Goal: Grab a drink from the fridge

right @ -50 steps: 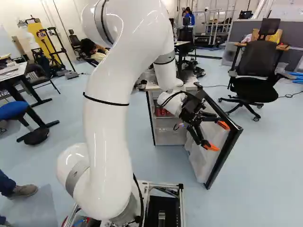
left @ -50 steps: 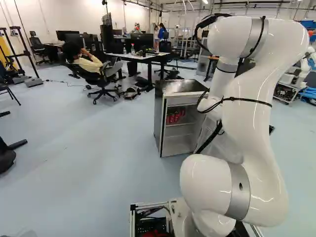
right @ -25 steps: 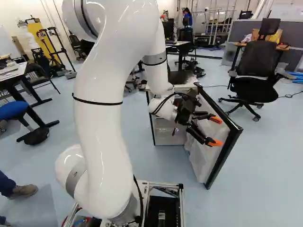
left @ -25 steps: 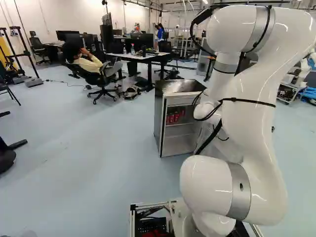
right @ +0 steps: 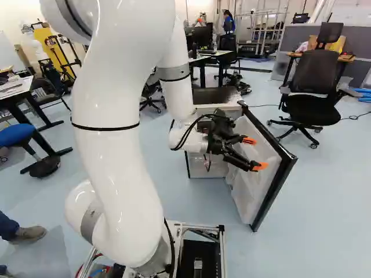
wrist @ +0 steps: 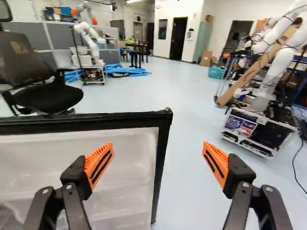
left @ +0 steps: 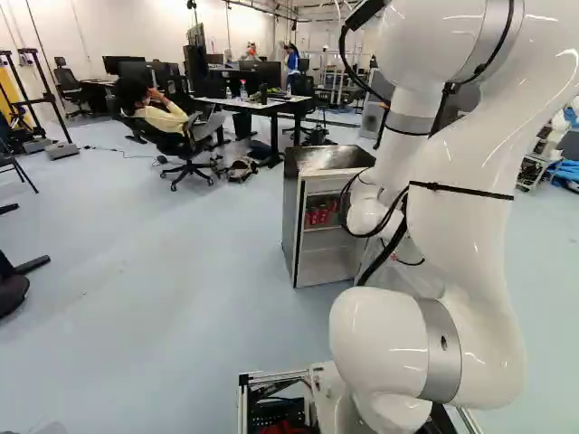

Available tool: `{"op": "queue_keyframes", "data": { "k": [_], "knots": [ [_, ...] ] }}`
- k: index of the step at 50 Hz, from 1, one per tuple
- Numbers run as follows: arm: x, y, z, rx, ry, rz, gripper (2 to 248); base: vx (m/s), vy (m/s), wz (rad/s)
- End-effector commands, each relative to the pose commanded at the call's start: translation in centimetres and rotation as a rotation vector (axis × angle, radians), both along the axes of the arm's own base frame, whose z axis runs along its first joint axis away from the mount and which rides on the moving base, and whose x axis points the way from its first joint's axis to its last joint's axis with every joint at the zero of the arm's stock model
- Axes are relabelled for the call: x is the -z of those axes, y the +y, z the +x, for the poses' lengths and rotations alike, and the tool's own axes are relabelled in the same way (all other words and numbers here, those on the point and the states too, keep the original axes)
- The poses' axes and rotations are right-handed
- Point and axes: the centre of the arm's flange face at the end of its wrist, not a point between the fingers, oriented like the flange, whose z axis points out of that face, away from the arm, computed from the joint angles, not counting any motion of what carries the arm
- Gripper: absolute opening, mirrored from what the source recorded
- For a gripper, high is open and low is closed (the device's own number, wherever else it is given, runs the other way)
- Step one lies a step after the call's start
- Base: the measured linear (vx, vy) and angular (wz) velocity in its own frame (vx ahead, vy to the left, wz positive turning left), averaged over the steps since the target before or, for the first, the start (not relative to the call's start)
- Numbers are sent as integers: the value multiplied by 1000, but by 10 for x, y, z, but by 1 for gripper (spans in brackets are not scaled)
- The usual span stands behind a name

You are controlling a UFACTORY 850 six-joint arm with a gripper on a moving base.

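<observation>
The small fridge (left: 312,212) stands ahead with its door swung wide; red cans (left: 317,215) sit on its upper shelf in the left base view. In the right base view my gripper (right: 257,153) is on the inner side of the open door (right: 264,168), which has a black frame. The wrist view shows the gripper (wrist: 157,163) with fingers wide apart and nothing between them. Ahead of it lies the door's free edge (wrist: 162,158), with the white inner panel (wrist: 120,177) beyond one finger. The cans are outside the wrist view.
A black office chair (right: 316,87) stands beyond the door at the right of the right base view. Desks (left: 258,105) are behind the fridge. The wrist view also shows other robots, one on a cart (wrist: 88,72), another (wrist: 273,72) beyond the floor past the door edge.
The arm has swung leftward in the right base view, drawing the gripper back from the door's outer edge and turning it. The fingers have stayed apart. Base, fridge and door have not moved.
</observation>
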Motion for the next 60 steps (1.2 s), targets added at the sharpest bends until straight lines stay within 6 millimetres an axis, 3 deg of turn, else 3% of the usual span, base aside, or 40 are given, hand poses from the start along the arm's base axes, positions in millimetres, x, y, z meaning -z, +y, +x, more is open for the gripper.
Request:
{"op": "queue_keyframes", "data": {
  "k": [22,60],
  "knots": [
    [-4,40,-20,-298,43,0,247,0,0,0],
    [-4,60,8,-699,52,-14,247,0,0,0]
  ]
}}
